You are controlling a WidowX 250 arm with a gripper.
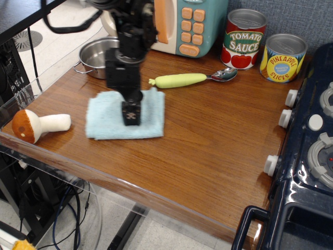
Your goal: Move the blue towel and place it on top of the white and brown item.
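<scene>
The blue towel lies flat on the wooden table, left of centre. My gripper points straight down onto the towel's right half, with its jaws shut on the cloth. The white and brown item, a plush mushroom with an orange-brown cap and a white stem, lies on its side at the table's left front corner. It is a short gap to the left of the towel and does not touch it.
A steel pot stands behind the towel. A yellow-green-handled spoon lies to the right. A toy microwave, a tomato sauce can and a pineapple can line the back. A toy stove borders the right edge.
</scene>
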